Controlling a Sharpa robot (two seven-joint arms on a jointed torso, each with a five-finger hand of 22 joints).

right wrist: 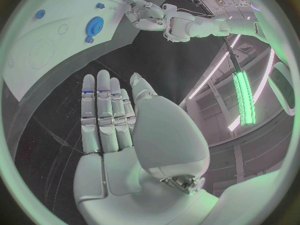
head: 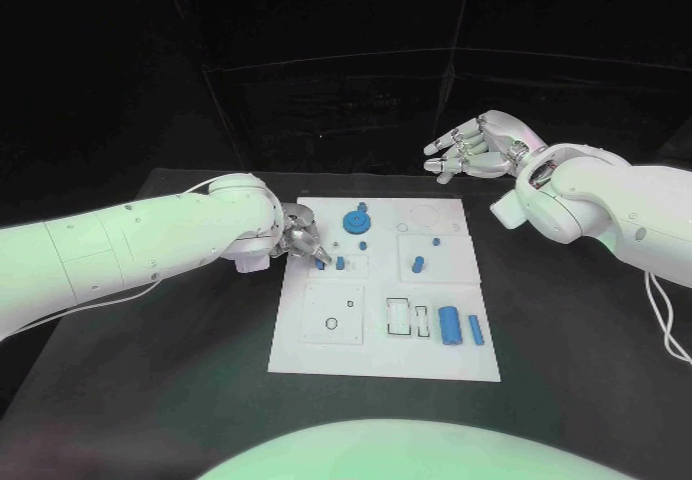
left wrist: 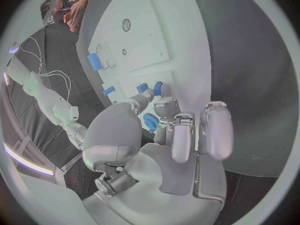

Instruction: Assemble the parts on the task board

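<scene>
The fingertips (head: 309,252) of the left hand (head: 296,237) are drawn together over the left edge of the white rectangular task board (head: 325,350), and a small blue plastic part (head: 319,263) shows right at their tips, apparently pinched between thumb and finger. In the left wrist view the same blue piece (left wrist: 157,89) sits at the end of the extended thumb and finger, while the other fingers (left wrist: 215,130) are curled and apart from it. Just beside the fingertips on the board lie a short blue peg (head: 340,264) and another small blue peg (head: 361,243). A round blue gear-shaped part (head: 355,220) lies a little further up the board, near the back of the left hand.

Further out, a blue stub (head: 418,265) stands near the middle of the board, and two long blue cylinders (head: 450,324) lie side by side at the right edge, next to rectangular recesses (head: 397,316).

The right hand (head: 473,145) hovers above the black table (head: 173,380) beyond the far right corner of the board, well apart from every part. Its fingers (right wrist: 100,115) are partly bent and close together, palm empty, holding nothing.
</scene>
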